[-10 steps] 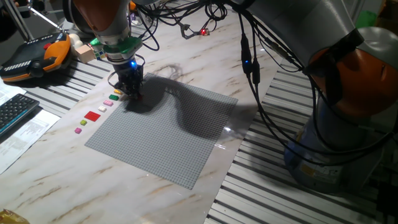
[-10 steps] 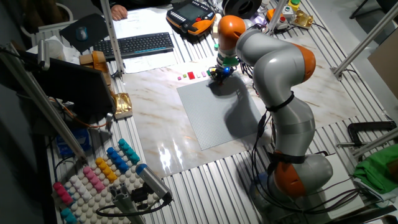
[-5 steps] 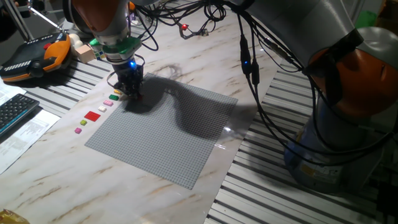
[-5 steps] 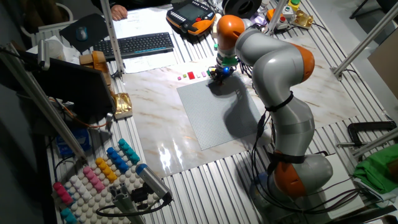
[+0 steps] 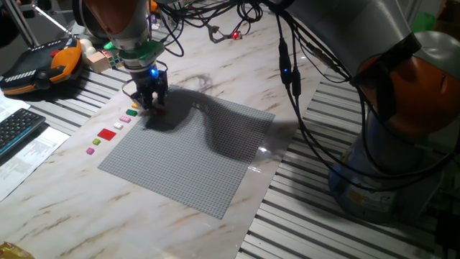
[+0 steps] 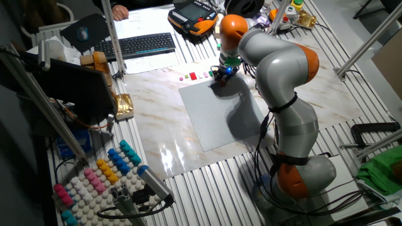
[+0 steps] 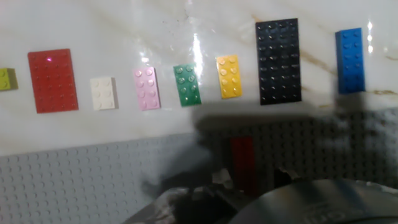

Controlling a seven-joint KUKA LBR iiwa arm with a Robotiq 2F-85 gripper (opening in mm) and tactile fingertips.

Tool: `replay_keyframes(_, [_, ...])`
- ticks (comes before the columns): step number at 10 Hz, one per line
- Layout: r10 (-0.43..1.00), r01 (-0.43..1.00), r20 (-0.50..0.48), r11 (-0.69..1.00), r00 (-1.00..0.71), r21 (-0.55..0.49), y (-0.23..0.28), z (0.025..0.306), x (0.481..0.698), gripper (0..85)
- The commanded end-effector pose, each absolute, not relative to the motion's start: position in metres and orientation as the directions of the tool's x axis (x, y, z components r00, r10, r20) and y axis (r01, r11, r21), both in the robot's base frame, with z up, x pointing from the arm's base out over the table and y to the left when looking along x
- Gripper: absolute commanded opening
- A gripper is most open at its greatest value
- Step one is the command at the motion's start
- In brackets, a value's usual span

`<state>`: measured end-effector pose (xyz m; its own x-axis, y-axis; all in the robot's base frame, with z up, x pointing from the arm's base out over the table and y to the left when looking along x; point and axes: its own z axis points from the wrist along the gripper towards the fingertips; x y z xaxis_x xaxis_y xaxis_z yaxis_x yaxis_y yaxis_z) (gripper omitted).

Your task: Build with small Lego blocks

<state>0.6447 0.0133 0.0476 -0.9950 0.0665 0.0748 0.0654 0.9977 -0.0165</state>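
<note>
Your pincer [image 5: 153,106] stands low over the far left corner of the grey baseplate [image 5: 188,152], fingers pointing down — whether they are spread or closed you cannot tell from either fixed view, and the hand view shows only dark blurred shapes at its lower edge.

In the hand view a small red brick [image 7: 243,159] sits on the baseplate in the shadow directly under the hand. It is too dim to say whether the fingers touch it.

The other small Lego blocks lie in a row on the marble desk [image 5: 237,72], just beside the baseplate's edge. Looking along the fingers, you see from left to right: a yellow-green piece [image 7: 7,79] cut by the frame, a large red plate [image 7: 53,80], a white brick [image 7: 103,93], a pink brick [image 7: 147,88], a green brick [image 7: 186,84], a yellow brick [image 7: 229,76], a long black plate [image 7: 278,51] and a blue brick [image 7: 350,51] — all apart from one another.

A keyboard [image 6: 143,45] rests further back on the desk.
</note>
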Motion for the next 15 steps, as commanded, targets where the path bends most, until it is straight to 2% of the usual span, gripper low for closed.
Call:
replay_keyframes(1, [0.055,0.053,0.078,0.998,-0.995,-0.026,0.011,0.056,0.642,33.0])
replay_keyframes(2, [0.040,0.038,0.079,0.999,-0.996,-0.035,0.007,0.064,0.639,23.0])
replay_keyframes(3, [0.018,0.015,0.091,0.999,-0.996,-0.034,0.001,0.074,0.638,6.7])
replay_keyframes(4, [-0.006,-0.008,0.090,1.000,-0.996,-0.026,-0.005,0.083,0.635,0.7])
replay_keyframes(9, [-0.042,-0.045,0.057,0.998,-0.997,-0.050,-0.036,0.123,0.613,0.7])
replay_keyframes(15, [-0.048,-0.050,0.059,0.999,-0.997,-0.020,-0.044,0.130,0.613,0.7])
